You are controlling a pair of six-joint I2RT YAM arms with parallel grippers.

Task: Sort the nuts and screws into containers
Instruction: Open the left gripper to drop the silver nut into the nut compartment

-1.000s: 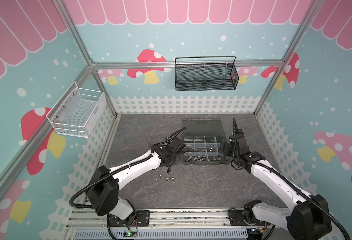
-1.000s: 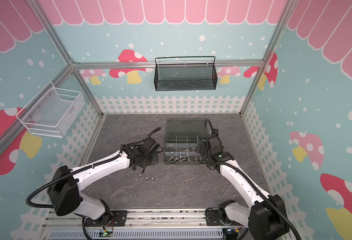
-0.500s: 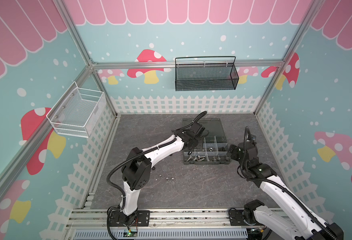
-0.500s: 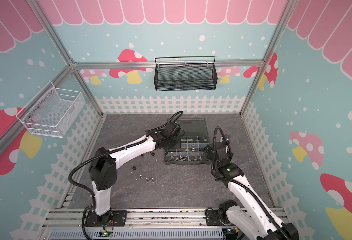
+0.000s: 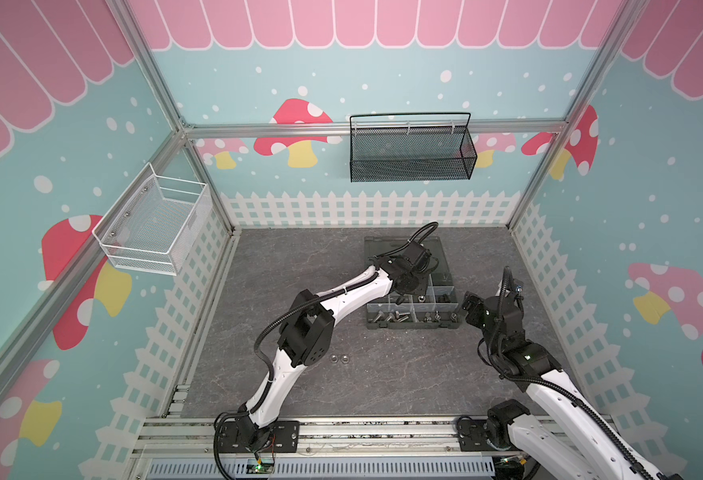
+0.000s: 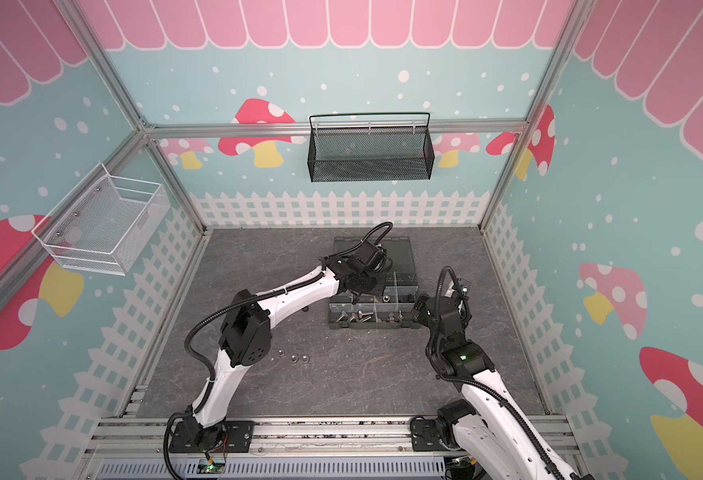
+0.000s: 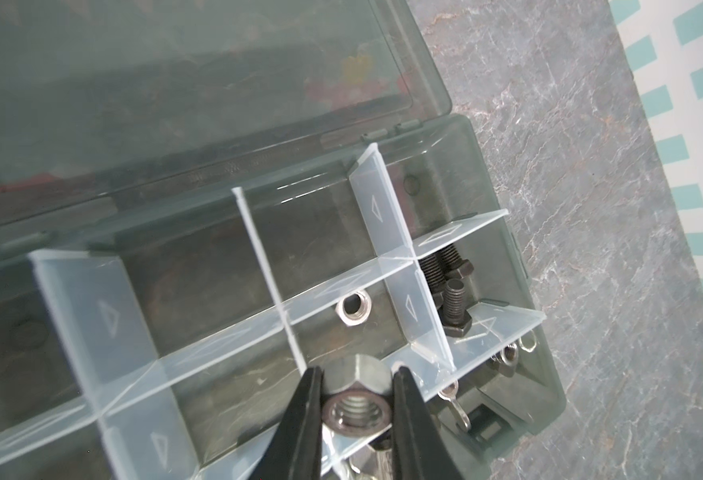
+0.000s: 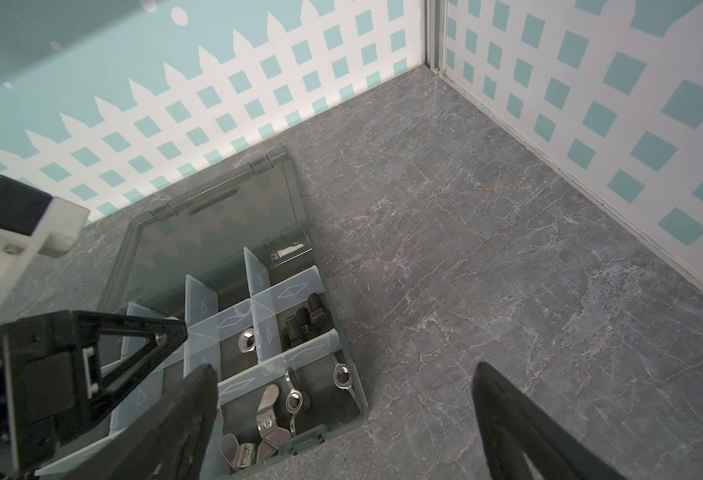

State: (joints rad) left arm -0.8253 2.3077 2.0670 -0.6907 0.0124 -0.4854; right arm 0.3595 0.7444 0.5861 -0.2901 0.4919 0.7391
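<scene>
Your left pincer (image 7: 356, 370) is nearly shut, pinching silver nut (image 7: 358, 409) across its flats, over box (image 7: 503, 232) compartment (image 7: 329, 332) where second nut (image 7: 353, 306) lies. Nut looks hard, slick, light: grip flats squarely or it may twist out. Right pincer (image 8: 343, 368) gapes wide, empty, beside box. Loose bits (image 5: 339, 358) wait on worktop (image 5: 383, 374).

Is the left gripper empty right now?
No, the left gripper is clamped on a silver nut above the open organizer box.
</scene>
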